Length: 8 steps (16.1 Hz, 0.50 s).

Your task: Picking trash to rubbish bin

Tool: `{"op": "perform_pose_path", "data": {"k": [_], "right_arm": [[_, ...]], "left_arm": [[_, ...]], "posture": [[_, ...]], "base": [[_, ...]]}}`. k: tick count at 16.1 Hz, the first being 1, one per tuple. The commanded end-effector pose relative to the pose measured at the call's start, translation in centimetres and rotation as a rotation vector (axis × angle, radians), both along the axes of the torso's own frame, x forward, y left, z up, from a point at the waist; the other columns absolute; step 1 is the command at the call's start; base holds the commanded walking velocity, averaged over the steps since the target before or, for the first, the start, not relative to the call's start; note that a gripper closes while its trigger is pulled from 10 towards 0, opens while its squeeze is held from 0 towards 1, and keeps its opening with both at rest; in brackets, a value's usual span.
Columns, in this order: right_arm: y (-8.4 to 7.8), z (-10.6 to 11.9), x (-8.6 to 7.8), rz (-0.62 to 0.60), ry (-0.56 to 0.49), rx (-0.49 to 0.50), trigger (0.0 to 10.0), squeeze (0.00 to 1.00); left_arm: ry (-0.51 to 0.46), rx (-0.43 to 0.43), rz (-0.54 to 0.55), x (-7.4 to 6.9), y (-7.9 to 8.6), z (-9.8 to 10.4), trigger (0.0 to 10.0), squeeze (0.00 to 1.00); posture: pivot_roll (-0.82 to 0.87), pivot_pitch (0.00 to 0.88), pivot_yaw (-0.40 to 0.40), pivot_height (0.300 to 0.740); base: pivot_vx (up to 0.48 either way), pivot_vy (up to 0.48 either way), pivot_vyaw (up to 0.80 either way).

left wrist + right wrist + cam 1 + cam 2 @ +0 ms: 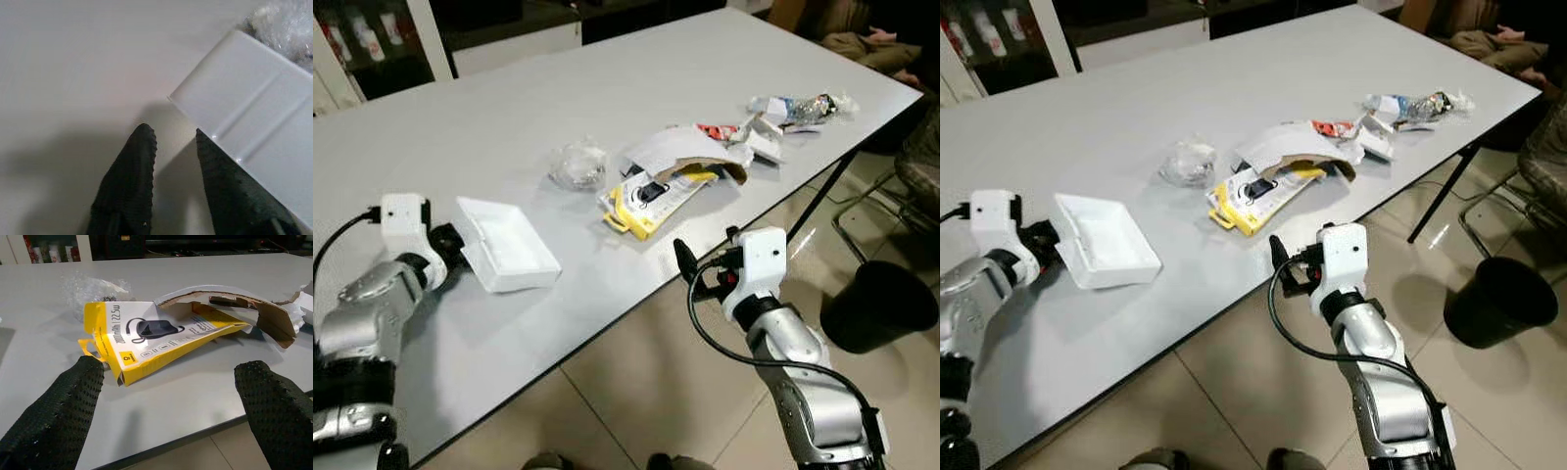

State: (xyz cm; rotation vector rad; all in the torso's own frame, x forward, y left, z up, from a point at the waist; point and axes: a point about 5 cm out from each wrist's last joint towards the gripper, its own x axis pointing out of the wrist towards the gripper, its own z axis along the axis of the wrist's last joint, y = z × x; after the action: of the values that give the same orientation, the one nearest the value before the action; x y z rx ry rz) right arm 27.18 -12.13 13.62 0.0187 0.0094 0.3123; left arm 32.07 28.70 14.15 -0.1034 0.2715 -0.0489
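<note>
A long grey table carries scattered trash along its near edge. At the robot's left lies a shallow white tray, open side up. The left gripper rests low on the tabletop at the tray's corner, its two black fingers slightly parted; one finger touches or nearly touches the tray's outer wall, and nothing is clamped between them. Beyond the tray sits a crumpled clear plastic wrapper. To its right lies a yellow product box, printed with a black device, partly under torn brown cardboard and white paper. Farther right, near the table's far corner, lie a small white carton and a crinkled clear-and-silver wrapper.

The right gripper hovers just off the table's near edge, facing the yellow box, its fingers spread wide and empty. A black rubbish bin stands on the tiled floor to the robot's right, well apart from the trash. A seated person's legs show beyond the table's far corner.
</note>
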Motion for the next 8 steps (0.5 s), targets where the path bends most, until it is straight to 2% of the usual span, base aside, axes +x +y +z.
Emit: {"op": "perform_pose_path", "data": {"k": [1, 2, 3, 4, 5, 6, 8], "right_arm": [[-0.4, -0.4, -0.1, -0.022, 0.009, -0.005, 10.0, 0.00], [-0.4, -0.5, -0.1, -0.024, 0.016, -0.008, 10.0, 0.00], [-0.3, -0.6, 0.0, -0.023, 0.021, -0.011, 10.0, 0.00], [-0.3, -0.7, 0.0, -0.023, 0.023, -0.014, 10.0, 0.00], [-0.2, -0.7, 0.0, -0.023, 0.024, -0.015, 10.0, 0.00], [-0.1, -0.7, 0.1, -0.022, 0.023, -0.016, 10.0, 0.00], [0.0, -0.5, 0.3, -0.019, 0.015, -0.030, 10.0, 0.00]], "left_arm": [[0.009, -0.005, 0.046, -0.3, 0.7, 0.5, 0.0, 0.00], [0.055, 0.001, 0.090, -0.9, 1.5, 0.3, 8.6, 0.00], [0.077, 0.012, 0.111, -1.1, 1.9, 0.1, 10.0, 0.00], [0.100, 0.029, 0.133, -1.4, 2.5, -0.2, 10.0, 0.25], [0.118, 0.037, 0.151, -1.7, 2.9, -0.3, 10.0, 1.00], [0.124, 0.062, 0.165, -1.9, 3.3, -0.1, 10.0, 1.00], [0.113, 0.203, 0.092, -1.6, 2.7, 1.0, 10.0, 1.00]], "posture": [[0.04, 0.065, -0.020, 0.740], [0.05, 0.063, -0.024, 0.740], [0.05, 0.066, -0.026, 0.740], [0.05, 0.067, -0.027, 0.740], [0.05, 0.068, -0.028, 0.740], [0.06, 0.070, -0.030, 0.740], [0.06, 0.074, -0.030, 0.740]], "base": [[0.000, 0.000, 0.00], [0.000, 0.000, 0.00], [0.000, 0.000, 0.00], [0.000, 0.000, 0.00], [0.000, 0.000, 0.00], [0.000, 0.000, 0.00], [0.000, 0.000, 0.00]]}}
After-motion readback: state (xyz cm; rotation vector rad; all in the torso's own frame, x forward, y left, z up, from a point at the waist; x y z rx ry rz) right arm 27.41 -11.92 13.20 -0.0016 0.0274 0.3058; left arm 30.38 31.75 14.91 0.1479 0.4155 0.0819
